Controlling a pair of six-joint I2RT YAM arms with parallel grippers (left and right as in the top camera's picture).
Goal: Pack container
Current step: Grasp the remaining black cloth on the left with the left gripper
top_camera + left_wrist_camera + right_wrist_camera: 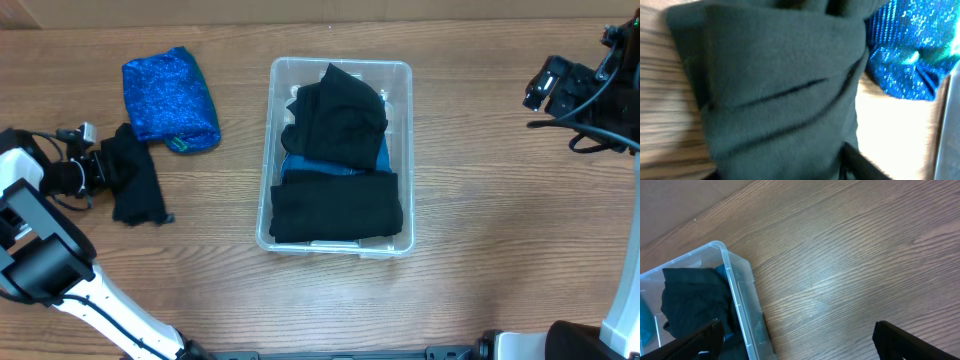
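Note:
The clear container (340,66) stands mid-table, holding a crumpled black garment (336,115), a folded black one (335,206) and a strip of blue cloth (384,160) between them. A loose black garment (136,186) lies on the wood at the left. My left gripper (103,166) is at its left edge, and in the left wrist view the black garment (775,85) fills the space between the jaws of the left gripper (785,170). My right gripper (545,86) hangs open at the far right. In its wrist view the right gripper (800,340) is above bare wood beside the container (735,285).
A shiny blue sequined garment (170,95) lies on the table just behind the loose black one, also visible in the left wrist view as the sequined garment (905,55). The right arm's cables and body sit along the right edge.

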